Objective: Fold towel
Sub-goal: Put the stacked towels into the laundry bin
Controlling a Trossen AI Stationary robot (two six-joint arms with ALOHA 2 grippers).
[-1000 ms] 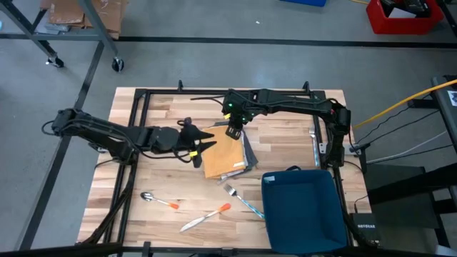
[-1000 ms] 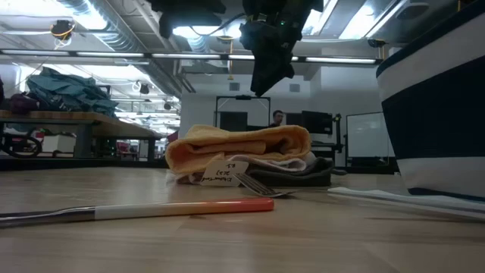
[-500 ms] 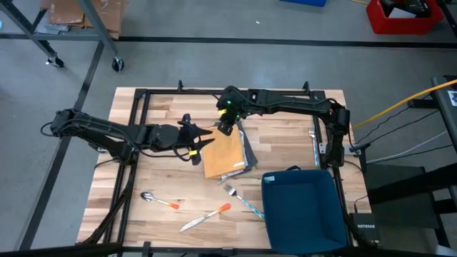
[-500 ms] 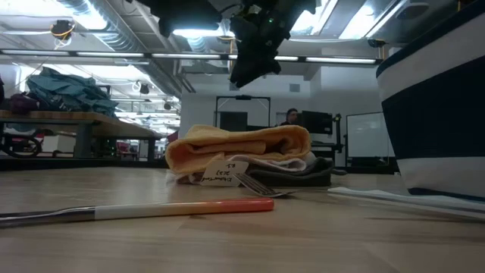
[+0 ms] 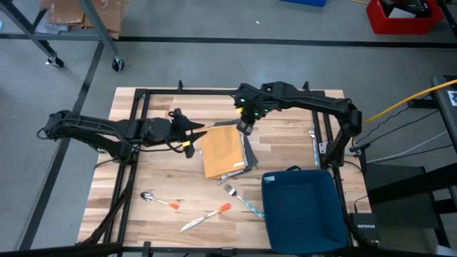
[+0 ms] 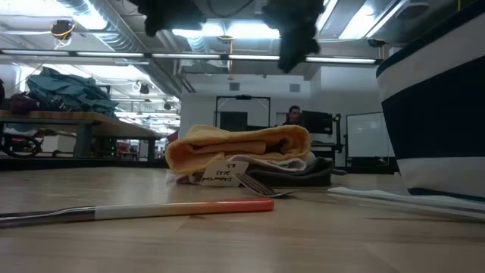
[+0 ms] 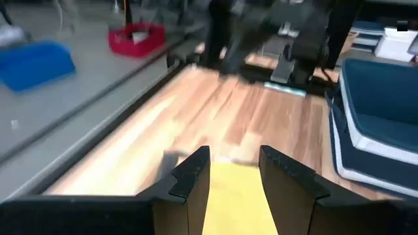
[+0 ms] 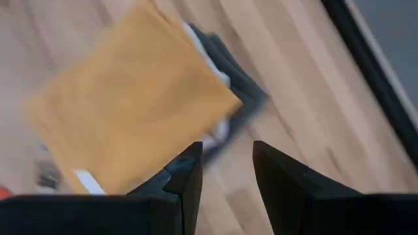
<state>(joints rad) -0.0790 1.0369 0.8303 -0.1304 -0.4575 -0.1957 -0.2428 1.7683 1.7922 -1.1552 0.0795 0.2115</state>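
1. Left gripper (image 5: 191, 137) hovers just beside the left edge of the folded yellow towel (image 5: 223, 151), its fingers (image 7: 193, 179) parted by a narrow gap with nothing between them.
2. Right gripper (image 5: 245, 127) hangs above the far right corner of the towel, its fingers (image 8: 185, 179) likewise a little apart and empty.
3. Lying folded near the middle of the wooden surface (image 5: 157, 107), the towel sits on top of a stack of grey and white cloths (image 5: 248, 153), a paper tag (image 6: 218, 173) showing at its near edge.
4. A fork (image 5: 240, 199) lies just in front of the stack, with a spoon (image 5: 158, 200) and a knife (image 5: 205, 217), both orange-handled, nearer the front edge.
5. A dark blue bin (image 5: 303, 210) stands at the surface's front right corner.
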